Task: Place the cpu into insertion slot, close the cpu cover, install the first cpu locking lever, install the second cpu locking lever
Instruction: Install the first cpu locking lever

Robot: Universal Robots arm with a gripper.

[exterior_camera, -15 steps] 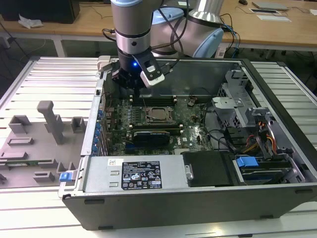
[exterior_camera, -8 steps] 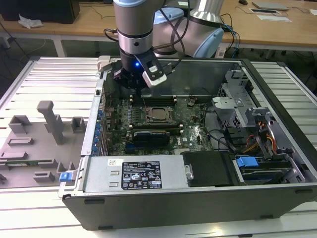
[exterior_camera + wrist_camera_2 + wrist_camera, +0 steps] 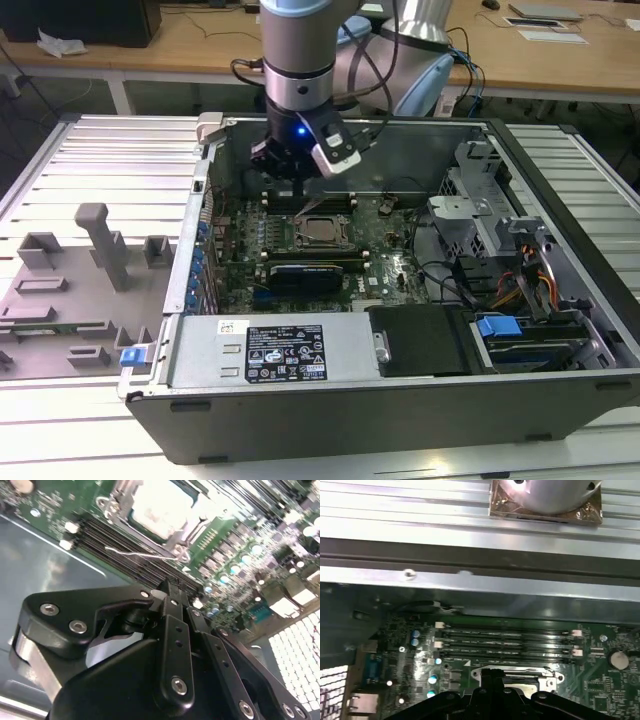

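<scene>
The cpu (image 3: 318,232) lies flat in the insertion slot (image 3: 299,241) on the green board, its silver top bright in the second wrist view (image 3: 160,505). The cpu cover (image 3: 116,500) sits down around the chip as a metal frame. A thin wire locking lever (image 3: 140,555) runs along the socket's side by the memory slots and looks raised in the exterior view (image 3: 311,205). My gripper (image 3: 299,188) hangs just above and behind the socket. Its fingers are shut with nothing seen between them, and its tips (image 3: 170,586) are close to the lever. The socket's edge (image 3: 515,672) shows beyond the gripper (image 3: 492,681).
Several long black memory slots (image 3: 505,640) lie behind the socket. A long black card (image 3: 310,272) sits in front of it. The case walls (image 3: 300,410), power supply (image 3: 285,350), drive cage (image 3: 470,215) and cables (image 3: 530,280) ring the board. A grey fixture (image 3: 100,245) stands at the exterior view's left.
</scene>
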